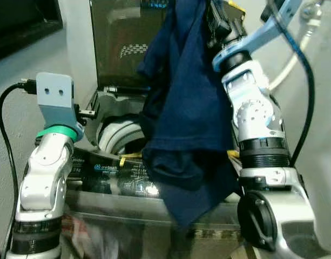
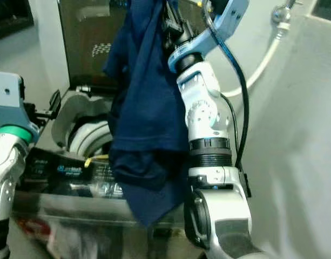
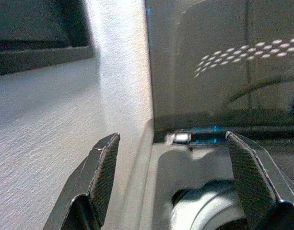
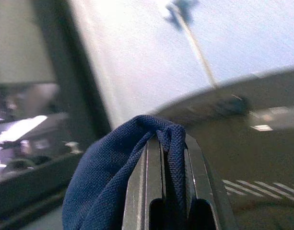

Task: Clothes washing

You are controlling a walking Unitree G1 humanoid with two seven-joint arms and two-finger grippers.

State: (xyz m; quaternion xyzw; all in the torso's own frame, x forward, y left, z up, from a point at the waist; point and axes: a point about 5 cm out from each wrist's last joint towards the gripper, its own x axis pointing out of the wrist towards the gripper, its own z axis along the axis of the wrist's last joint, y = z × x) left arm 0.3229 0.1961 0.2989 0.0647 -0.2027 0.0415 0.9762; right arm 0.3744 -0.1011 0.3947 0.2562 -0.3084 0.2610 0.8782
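Loading step: right pincer (image 4: 168,158) clamps navy shirt (image 1: 184,118) above washer (image 1: 119,135); left pincer (image 3: 175,167) wide. Next: lower, release.

A home laundry corner is showing here: a top-loading washing machine (image 1: 122,135) is standing open against plain white walls (image 2: 295,135), with a water tap (image 2: 281,13) and white hose (image 2: 259,70) hanging alongside.

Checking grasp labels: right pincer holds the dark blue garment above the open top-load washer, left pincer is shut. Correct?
Not quite. The left pincer is open, its black fingers spread apart with nothing between them, as the left wrist view shows. The rest stands: the right pincer holds the dark blue garment above the open top-load washer.
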